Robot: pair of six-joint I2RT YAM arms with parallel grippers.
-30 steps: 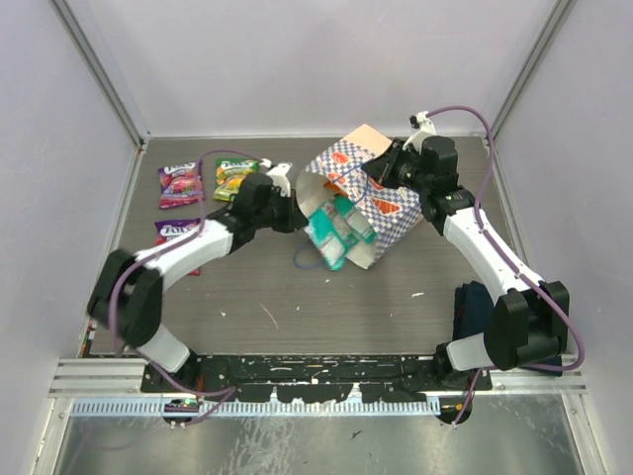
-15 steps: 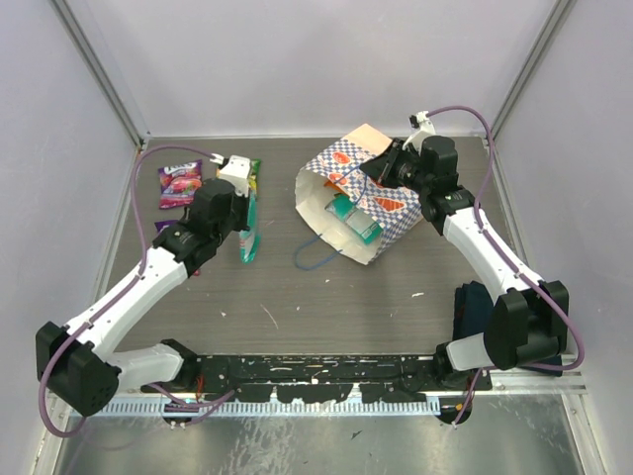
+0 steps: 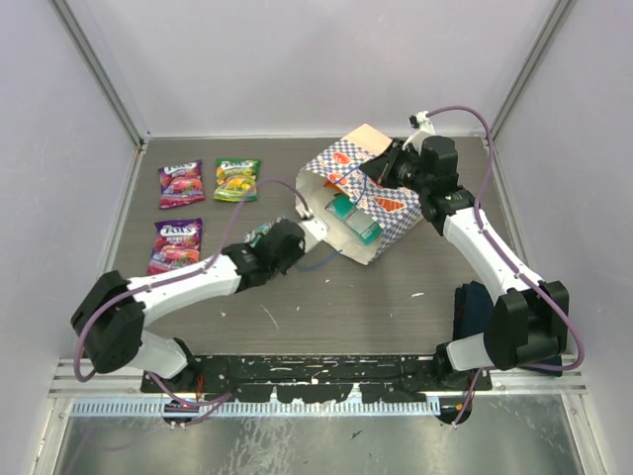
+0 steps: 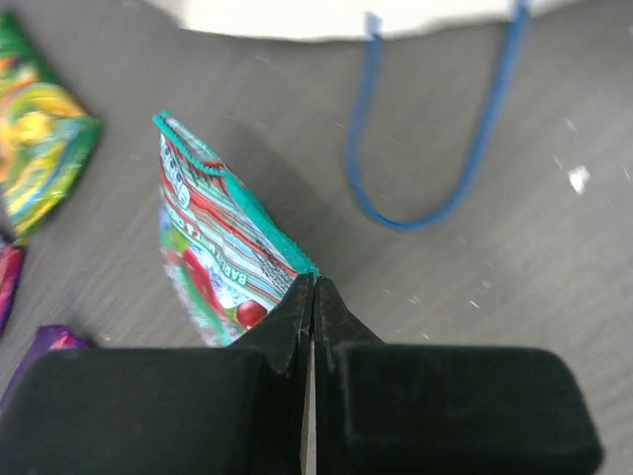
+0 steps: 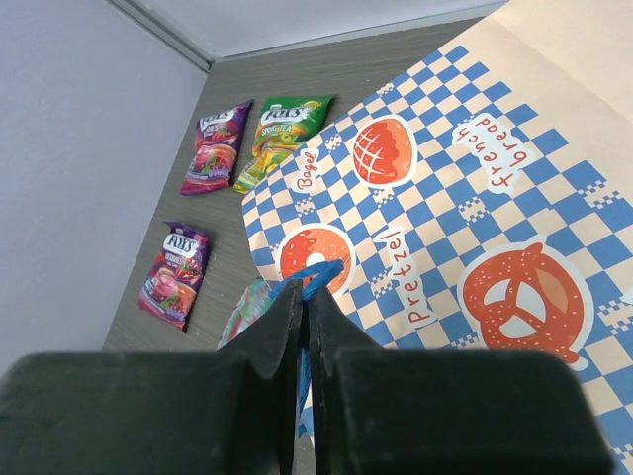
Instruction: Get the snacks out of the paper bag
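Left gripper (image 4: 312, 282) pinches a teal candy packet (image 4: 213, 237) by its corner, clear of the paper bag (image 5: 465, 109) ahead (right gripper (image 5: 307, 289) clamps its blue cord (image 5: 322, 271)); next, lay it down, release.

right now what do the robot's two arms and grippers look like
Both the left arm and right arm have white tubular links, bulky black joints and a loose purple cable looping alongside. The left gripper and right gripper are matte black, with blocky fingers tapering to wedge tips.
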